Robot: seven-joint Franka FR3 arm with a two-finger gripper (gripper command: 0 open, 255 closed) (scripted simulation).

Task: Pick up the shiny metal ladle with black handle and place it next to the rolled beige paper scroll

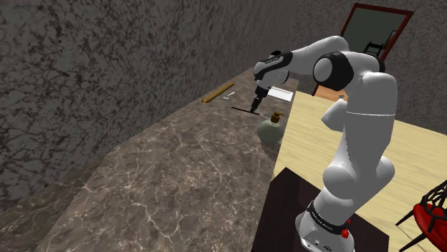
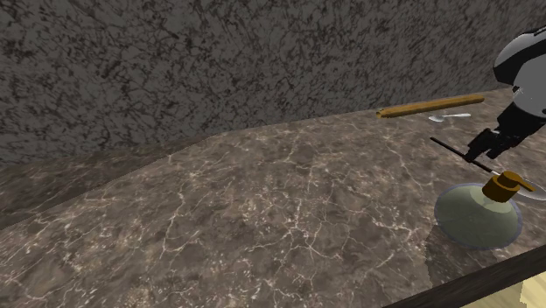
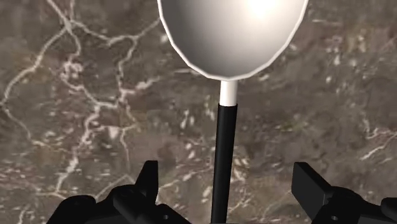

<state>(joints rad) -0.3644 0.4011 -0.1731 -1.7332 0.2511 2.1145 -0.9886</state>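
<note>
1. Hovering over the dark veined marble counter [image 1: 179,179], the black two-finger claw [image 3: 227,175] [image 1: 256,104] has its fingers spread wide.
2. Shiny metal ladle with a thin black handle [image 3: 232,32] [image 1: 242,109] [image 2: 451,149]: the handle runs between the fingers and neither touches it. The bowl is just ahead of the fingertips.
3. Rolled tan paper scroll [image 1: 217,93] [image 2: 429,107] lies beyond the claw near the wall, apart from the ladle.
4. Round greenish bottle with a brown cap [image 1: 271,129] [image 2: 477,214] stands near the claw, on its stand side.
</note>
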